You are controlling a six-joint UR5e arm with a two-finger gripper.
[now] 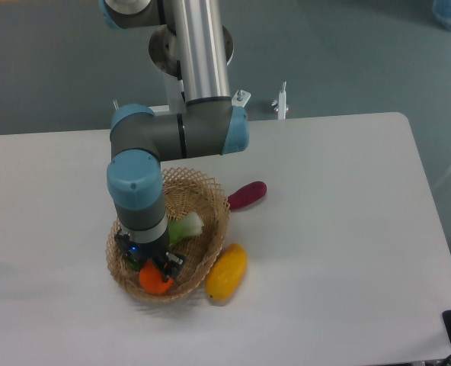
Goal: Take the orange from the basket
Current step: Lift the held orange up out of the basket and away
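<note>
The orange [154, 280] sits in the near part of the basket [210, 229], which lies on the white counter [340, 229]. It is round, so no long axis or pointing direction shows. The end effector [151, 268] reaches straight down into the basket with its fingers clamped on the orange. A pale green vegetable [184, 227] lies in the basket just beyond it. A yellow fruit [227, 271] rests against the basket's right outer rim, and a purple vegetable [247, 195] lies farther right. No writing is legible.
</note>
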